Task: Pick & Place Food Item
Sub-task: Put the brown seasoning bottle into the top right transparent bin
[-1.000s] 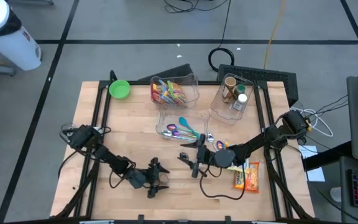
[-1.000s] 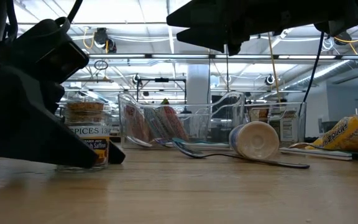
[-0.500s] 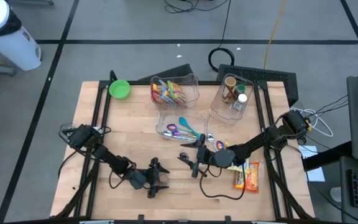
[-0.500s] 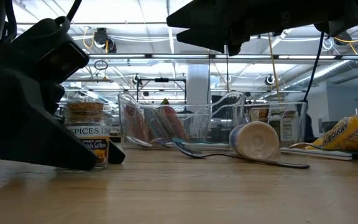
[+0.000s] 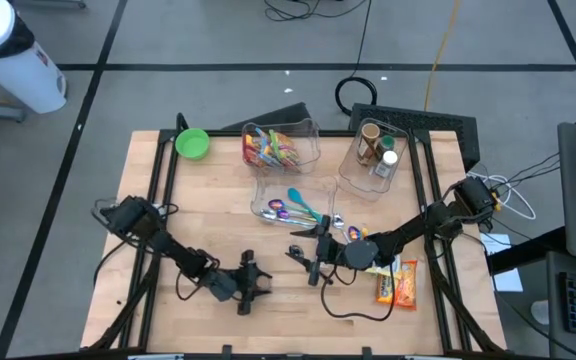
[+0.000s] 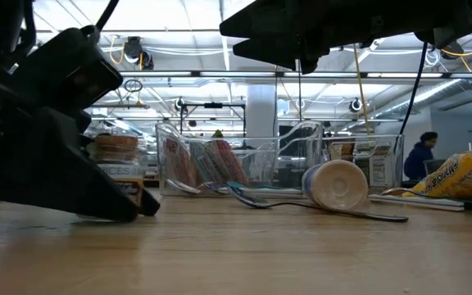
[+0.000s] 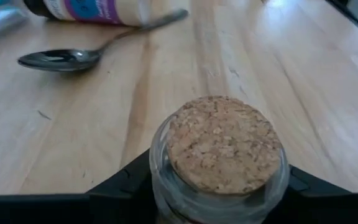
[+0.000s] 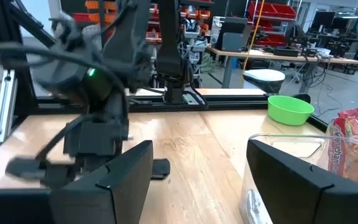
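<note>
- The left gripper (image 5: 255, 290) sat low by the table's (image 5: 218, 215) front edge, its fingers (image 7: 120, 186) closed against both sides of a cork-stoppered glass spice jar (image 7: 219, 158).
- Just beyond the jar lay a spoon (image 7: 73, 56) and a toppled bottle (image 6: 335, 185).
- The right gripper (image 5: 315, 262) hovered mid-table, jaws spread and empty.
- An orange snack bag (image 5: 396, 282) lay near the right edge.
- One clear bin (image 5: 281, 147) at the back edge held colourful packets; another (image 5: 374, 152) held jars.
- A green bowl (image 5: 192, 143) sat at the back left corner.
</note>
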You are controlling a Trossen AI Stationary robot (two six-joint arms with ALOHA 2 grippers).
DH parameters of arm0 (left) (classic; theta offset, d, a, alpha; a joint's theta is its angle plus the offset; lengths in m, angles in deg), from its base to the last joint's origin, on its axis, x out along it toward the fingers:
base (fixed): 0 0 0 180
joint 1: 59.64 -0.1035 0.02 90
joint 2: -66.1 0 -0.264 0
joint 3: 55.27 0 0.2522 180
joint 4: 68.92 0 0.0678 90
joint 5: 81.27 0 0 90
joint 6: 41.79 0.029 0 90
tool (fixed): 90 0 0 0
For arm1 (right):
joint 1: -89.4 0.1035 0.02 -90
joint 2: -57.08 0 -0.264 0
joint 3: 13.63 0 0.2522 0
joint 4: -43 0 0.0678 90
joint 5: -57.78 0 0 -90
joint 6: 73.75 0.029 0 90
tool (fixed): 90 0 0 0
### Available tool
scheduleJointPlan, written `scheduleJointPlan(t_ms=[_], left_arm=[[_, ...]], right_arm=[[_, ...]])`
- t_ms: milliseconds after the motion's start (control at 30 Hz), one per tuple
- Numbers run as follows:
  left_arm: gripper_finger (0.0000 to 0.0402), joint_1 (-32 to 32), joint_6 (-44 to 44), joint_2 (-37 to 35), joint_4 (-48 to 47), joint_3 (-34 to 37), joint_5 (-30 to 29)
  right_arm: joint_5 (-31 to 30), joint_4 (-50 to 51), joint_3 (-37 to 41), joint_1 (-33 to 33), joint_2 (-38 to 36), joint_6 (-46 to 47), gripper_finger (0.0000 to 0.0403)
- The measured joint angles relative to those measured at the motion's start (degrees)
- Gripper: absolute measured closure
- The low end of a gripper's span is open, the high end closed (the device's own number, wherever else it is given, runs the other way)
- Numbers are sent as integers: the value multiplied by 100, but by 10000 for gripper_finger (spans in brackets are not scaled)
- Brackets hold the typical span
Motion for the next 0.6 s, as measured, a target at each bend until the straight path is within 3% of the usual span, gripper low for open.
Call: scheduleJointPlan(t_ms=[200,433,600], left_arm=[[212,-388,166,-953,-1162,18,998],[212,-1108,509,-2276,-2653,15,2607],[212,-1839,564,-2908,-3750,-379,3794]], right_arm=[[55,82,0,17,0,-205,149],[1036,353,0,13,0,-842,149],[1221,936,-215,47,0,-1597,149]])
